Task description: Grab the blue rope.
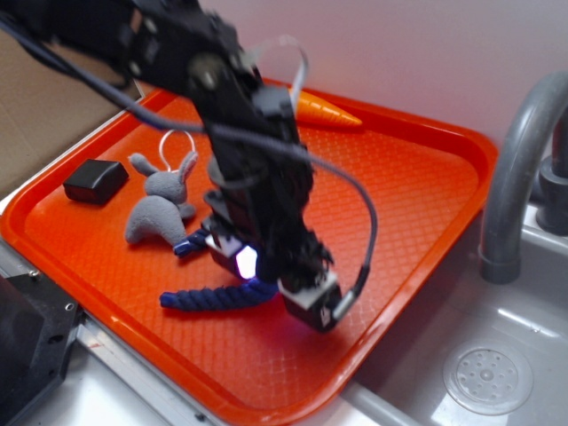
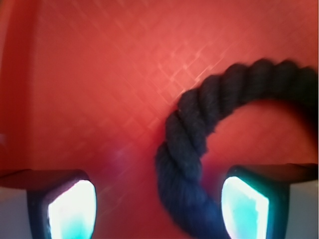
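The blue rope (image 1: 213, 298) lies curved on the orange tray (image 1: 417, 177), near its front edge. Its far end (image 1: 189, 244) shows beside the grey plush bunny (image 1: 160, 206). My gripper (image 1: 266, 280) is low over the middle of the rope and hides that part. In the wrist view the rope (image 2: 199, 134) bends in an arc and runs down between my two lit fingertips (image 2: 72, 209), close to the right one. The jaws stand wide apart, not touching the rope. My gripper (image 2: 158, 209) is open.
A black box (image 1: 95, 181) lies at the tray's left. An orange carrot toy (image 1: 327, 110) lies at the back rim. A grey faucet (image 1: 519, 169) and a sink drain (image 1: 486, 377) are to the right of the tray.
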